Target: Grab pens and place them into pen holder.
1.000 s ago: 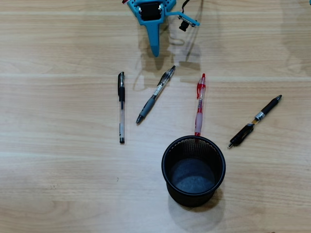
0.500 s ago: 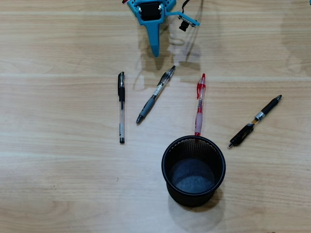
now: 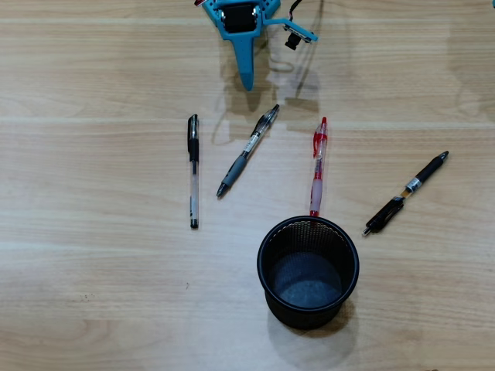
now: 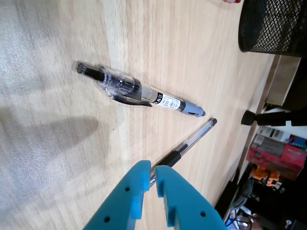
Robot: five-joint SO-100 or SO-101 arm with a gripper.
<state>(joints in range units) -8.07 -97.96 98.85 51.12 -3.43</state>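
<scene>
A pale wooden table (image 3: 93, 294) is carrying every item. A round black metal-mesh pen holder (image 3: 267, 287) with a solid rim is standing upright and empty near the lower middle of the overhead view. The blue two-finger gripper (image 3: 247, 80) is hanging at the top of that view, well apart from the holder; in the wrist view (image 4: 152, 171) its jaws are sitting almost together, leaving only a thin slit and grasping nothing. Four slim pens are lying flat on the table: a clear pen with a black cap (image 3: 192, 171) at the left, a grey-black clear pen (image 3: 247, 151) just below the gripper, a red pen (image 3: 318, 165) whose lower tip is nearly reaching the holder's rim, and a black pen with a silver band (image 3: 406, 192) at the right. In the wrist view the clear pen (image 4: 191, 143) is running out from behind the fingertips. No pen is being lifted yet. For a sound first grasp, the jaws probably need widening, squaring across one barrel, and lowering near its middle so the pen stays level.
</scene>
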